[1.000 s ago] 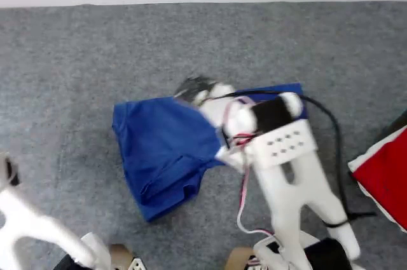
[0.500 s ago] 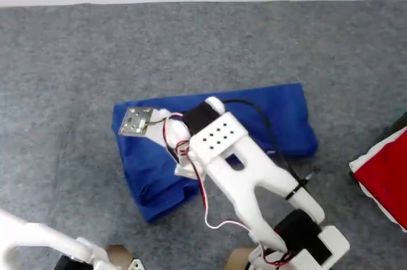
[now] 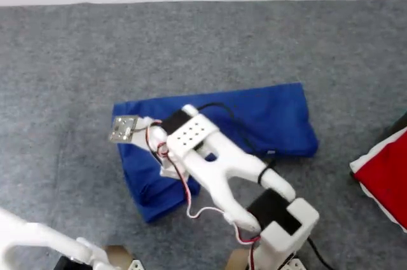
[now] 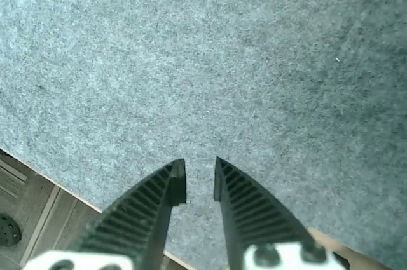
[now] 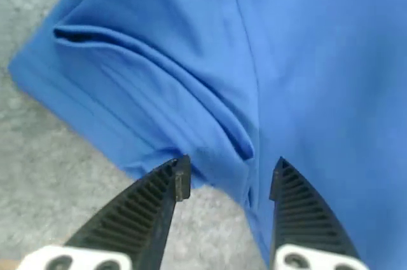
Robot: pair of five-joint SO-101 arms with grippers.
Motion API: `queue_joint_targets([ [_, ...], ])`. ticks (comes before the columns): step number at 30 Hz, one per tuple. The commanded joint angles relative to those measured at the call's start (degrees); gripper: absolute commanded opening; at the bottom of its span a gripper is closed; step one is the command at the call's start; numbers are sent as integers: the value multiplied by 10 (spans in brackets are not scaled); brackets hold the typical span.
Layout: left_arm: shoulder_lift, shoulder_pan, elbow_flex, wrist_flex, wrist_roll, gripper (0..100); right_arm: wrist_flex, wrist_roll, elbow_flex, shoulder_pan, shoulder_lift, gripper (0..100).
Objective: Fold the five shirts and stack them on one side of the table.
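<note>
A blue shirt point(image 3: 270, 117) lies partly folded in the middle of the grey table, with a bunched fold at its near left end point(image 3: 156, 190). My right arm stretches across it from the near side, and my right gripper point(image 3: 127, 131) hangs over the shirt's near left part. In the right wrist view that gripper point(image 5: 229, 178) is open, its fingers straddling a creased fold of the blue shirt point(image 5: 286, 60) just above the cloth. My left gripper point(image 4: 200, 178) hovers over bare grey felt with a narrow gap between its fingers and nothing in it.
A red shirt point(image 3: 385, 181) with a white edge lies at the table's right edge. Part of the left arm point(image 3: 32, 238) shows at the near left corner. The table's near edge and wooden floor point(image 4: 25, 206) appear in the left wrist view.
The right arm has swung left across the blue shirt, from its middle to its near left part, uncovering the shirt's right half. The left arm has drawn back toward the near left corner.
</note>
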Motion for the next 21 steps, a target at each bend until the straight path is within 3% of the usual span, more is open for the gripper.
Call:
queue_joint_targets([
  [1,-12,19,-19,-9,-3,87,-25,5,-5,0,3,203],
  [8,-12,49,-19,-9,-1,87,-27,5,-50,8,25,8],
  [21,-16,80,6,-9,0,86,-26,6,-142,81,41,10],
])
